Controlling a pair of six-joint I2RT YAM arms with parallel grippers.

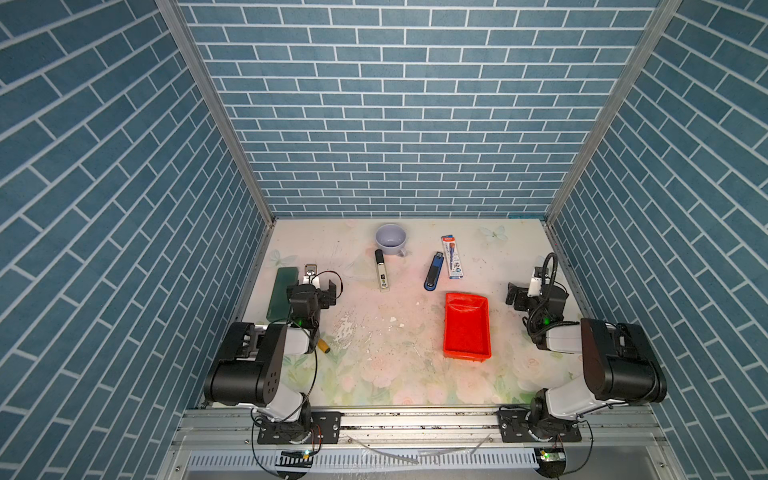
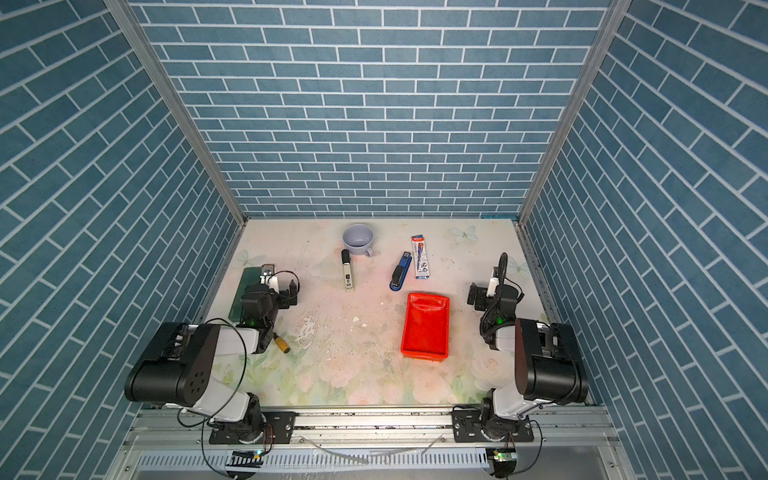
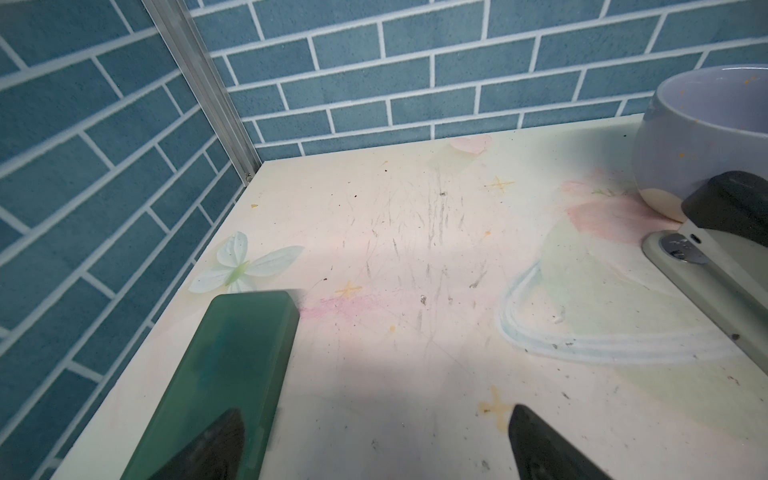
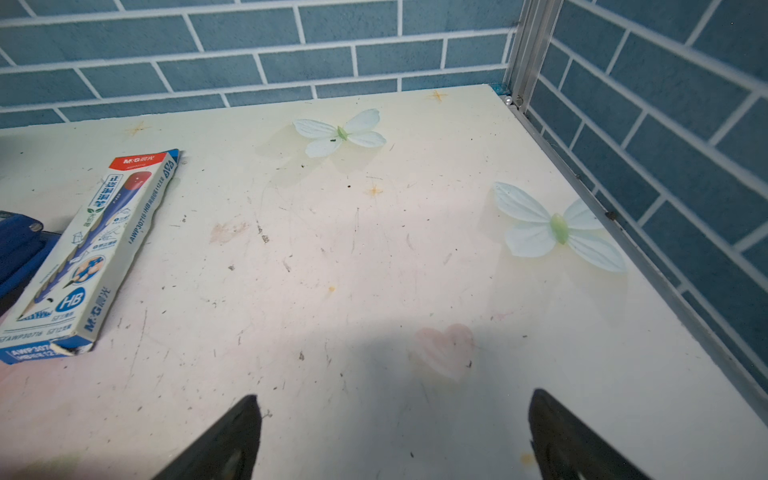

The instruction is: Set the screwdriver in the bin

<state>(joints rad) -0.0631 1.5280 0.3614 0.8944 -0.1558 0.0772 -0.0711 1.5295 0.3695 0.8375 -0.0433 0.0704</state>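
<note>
Though half hidden, screwdriver (image 1: 323, 346) shows stubby yellow-orange handle.

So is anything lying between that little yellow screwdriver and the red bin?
Nothing visible does. The table between the screwdriver and the bin is bare apart from flaked spots. The blue stapler and marker lie farther back. The left arm does overhang the screwdriver's shaft end.

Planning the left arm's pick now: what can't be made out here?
- screwdriver: shaft tip hidden under the left arm in both top views.
- Wrist views: screwdriver and bin both outside the frame.
- green case: partly covered by the left arm in both top views.
</note>
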